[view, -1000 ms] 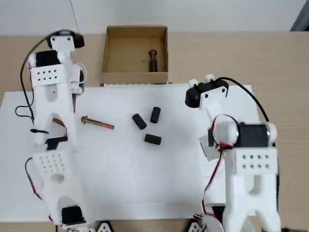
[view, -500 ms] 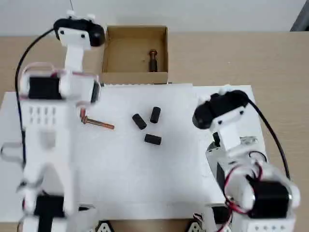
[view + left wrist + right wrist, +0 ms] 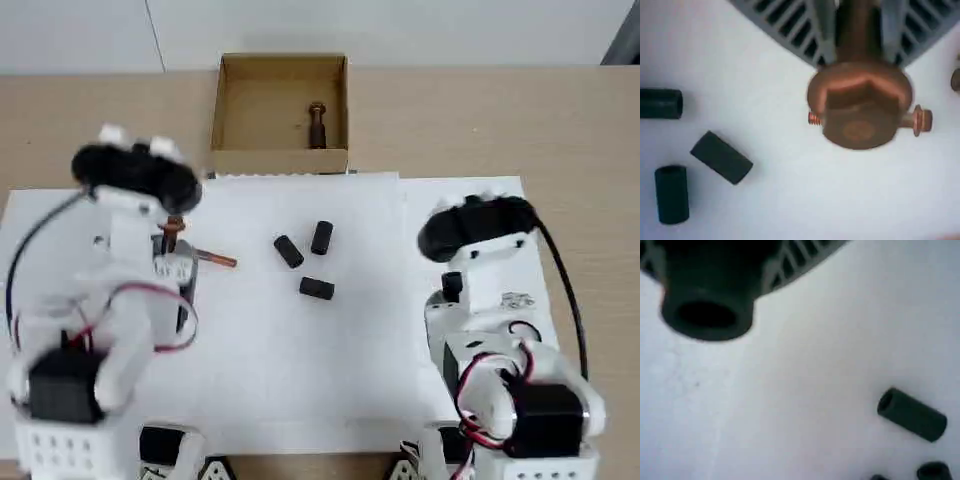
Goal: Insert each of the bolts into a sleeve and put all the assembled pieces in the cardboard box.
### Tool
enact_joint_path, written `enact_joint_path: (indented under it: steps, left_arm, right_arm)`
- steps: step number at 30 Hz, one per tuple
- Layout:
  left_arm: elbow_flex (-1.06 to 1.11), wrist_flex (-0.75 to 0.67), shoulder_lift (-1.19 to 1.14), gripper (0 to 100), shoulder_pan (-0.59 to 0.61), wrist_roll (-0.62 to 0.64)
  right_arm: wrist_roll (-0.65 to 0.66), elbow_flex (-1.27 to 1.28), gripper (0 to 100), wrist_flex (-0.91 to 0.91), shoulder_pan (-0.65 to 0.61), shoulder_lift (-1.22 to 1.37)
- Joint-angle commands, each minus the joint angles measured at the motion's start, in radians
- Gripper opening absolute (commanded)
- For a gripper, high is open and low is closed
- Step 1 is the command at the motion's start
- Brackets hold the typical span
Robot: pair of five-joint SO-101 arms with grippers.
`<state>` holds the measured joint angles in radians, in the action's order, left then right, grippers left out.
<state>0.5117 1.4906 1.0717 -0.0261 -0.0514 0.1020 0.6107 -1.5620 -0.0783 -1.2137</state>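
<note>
My left gripper (image 3: 858,35) is shut on a copper bolt (image 3: 860,107), whose head faces the wrist camera. In the high view this gripper (image 3: 172,238) hangs over the left of the white sheet, just above a second bolt (image 3: 207,258) lying flat (image 3: 921,120). My right gripper (image 3: 710,265) is shut on a black sleeve (image 3: 706,310), open end toward the camera; from above it sits at the sheet's right side (image 3: 452,287). Three loose sleeves (image 3: 288,251) (image 3: 321,238) (image 3: 316,289) lie mid-sheet. The cardboard box (image 3: 232,110) at the back holds one assembled piece (image 3: 317,124).
The white sheet (image 3: 330,380) covers most of the tan table between the two arm bases. The loose sleeves also appear in the left wrist view (image 3: 721,157) and in the right wrist view (image 3: 912,415).
The left arm has drawn back from beside the box and now sits low over the lying bolt. The right arm has pulled back toward its base at the sheet's right side.
</note>
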Motion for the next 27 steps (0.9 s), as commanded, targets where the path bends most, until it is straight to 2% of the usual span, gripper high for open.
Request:
enact_joint_path:
  steps: [1, 6, 11, 18, 22, 27]
  left_arm:
    - [0.208, -0.155, 0.244, 0, -0.006, 0.006]
    - [0.438, -0.244, 0.503, 0, -0.006, 0.055]
    - [0.572, -0.279, 0.643, 0, -0.006, 0.187]
    - [0.694, -0.365, 0.741, 0, -0.014, 0.324]
    - [0.753, -0.43, 0.746, 0, -0.014, 0.368]
    - [0.806, -0.509, 0.746, 0, -0.015, 0.453]
  right_arm:
    - [-0.043, 0.104, 0.3, 0.12, 0.004, -0.093]
    - [-0.041, 0.298, 0.3, 0.263, -0.007, -0.237]
    - [-0.046, 0.479, 0.3, 0.377, -0.137, -0.378]
    - [-0.044, 0.707, 0.3, 0.544, -0.343, -0.599]
    - [-0.044, 0.773, 0.3, 0.607, -0.467, -0.591]
    - [-0.044, 0.853, 0.3, 0.704, -0.561, -0.599]
